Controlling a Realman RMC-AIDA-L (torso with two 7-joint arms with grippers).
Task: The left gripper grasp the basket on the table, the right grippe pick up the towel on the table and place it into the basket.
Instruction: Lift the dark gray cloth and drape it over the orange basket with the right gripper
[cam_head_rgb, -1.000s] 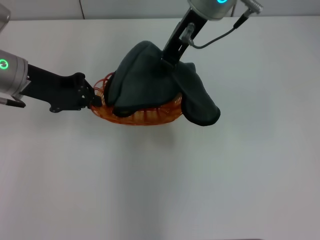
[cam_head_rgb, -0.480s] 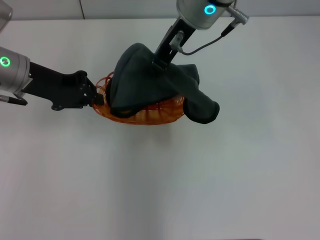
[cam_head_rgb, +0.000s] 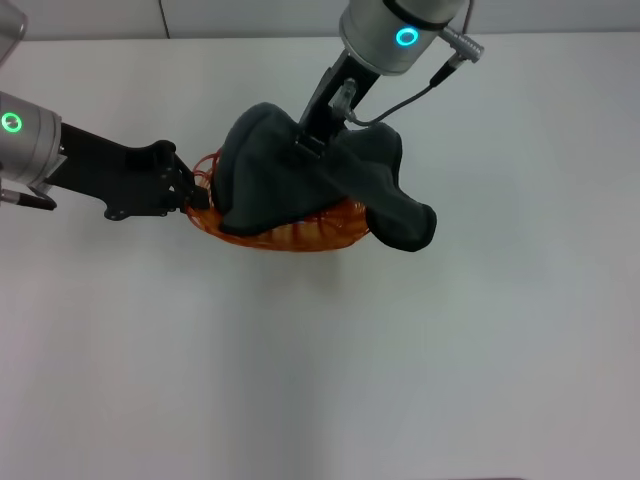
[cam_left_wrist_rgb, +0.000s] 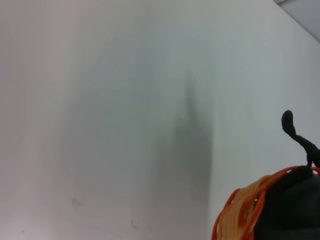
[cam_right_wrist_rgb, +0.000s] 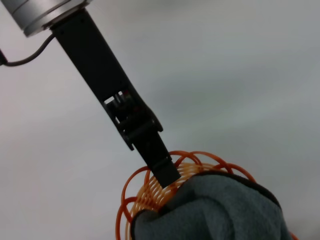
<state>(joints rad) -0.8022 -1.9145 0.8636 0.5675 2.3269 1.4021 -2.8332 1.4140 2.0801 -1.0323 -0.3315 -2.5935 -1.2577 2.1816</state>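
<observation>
The orange wire basket (cam_head_rgb: 300, 238) stands on the white table (cam_head_rgb: 320, 380). My left gripper (cam_head_rgb: 200, 198) is shut on the rim at the basket's left end. The dark grey-green towel (cam_head_rgb: 270, 185) is draped over the basket and hides most of its inside. One thick fold (cam_head_rgb: 405, 225) hangs outside over the right rim. My right gripper (cam_head_rgb: 305, 142) comes down from the back, shut on the towel's bunched top. The right wrist view shows the left gripper (cam_right_wrist_rgb: 170, 177) clamping the basket (cam_right_wrist_rgb: 145, 200) rim beside the towel (cam_right_wrist_rgb: 220, 210). In the left wrist view, basket (cam_left_wrist_rgb: 242, 215) and towel (cam_left_wrist_rgb: 292, 207) fill one corner.
Bare white tabletop (cam_left_wrist_rgb: 100, 125) surrounds the basket on all sides. A wall runs behind the table's far edge (cam_head_rgb: 200, 38). The right arm's grey cable (cam_head_rgb: 400, 100) loops above the towel.
My right arm has swung left and lower, carrying the towel's top further over the basket. The hanging fold shifted slightly left. The left gripper and basket have barely moved.
</observation>
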